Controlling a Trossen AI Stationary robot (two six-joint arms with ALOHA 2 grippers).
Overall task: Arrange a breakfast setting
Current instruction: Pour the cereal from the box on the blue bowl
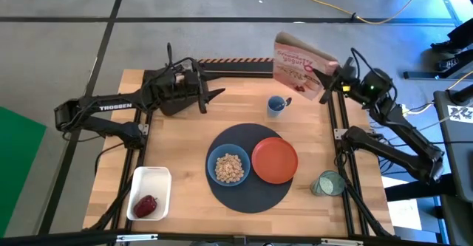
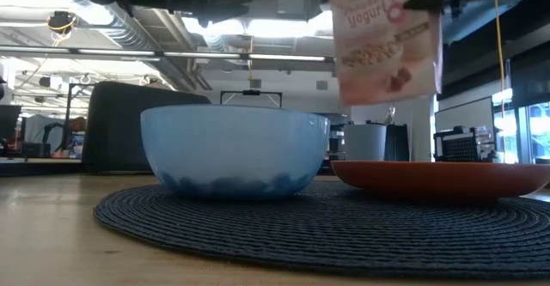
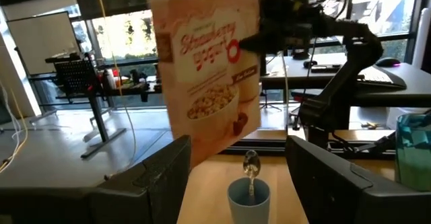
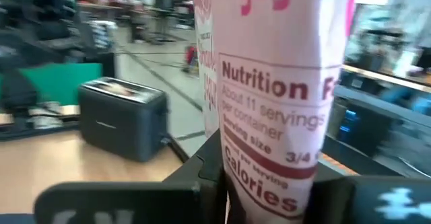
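on the table's (image 1: 185, 146) near-middle, the placemat (image 1: 222, 190) carries the cereal-filled bowl (image 1: 228, 168) and plate (image 1: 275, 159); glass (image 1: 326, 184) near the right edge. at the far-right corner the right gripper (image 1: 322, 77) clamps the cereal box (image 1: 299, 66) aloft. left gripper (image 1: 214, 96) spread, far-left.

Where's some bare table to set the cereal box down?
Bare wood lies between the left gripper and the placemat, and beside the white tray. The right gripper holds the cereal box. Crowded: cup, bowl, plate, glass.

floor (image 1: 66, 24): grey concrete, yellow cable (image 1: 332, 6) | ceiling: ducts (image 2: 94, 11), strip lights | windows (image 3: 128, 39): daylit
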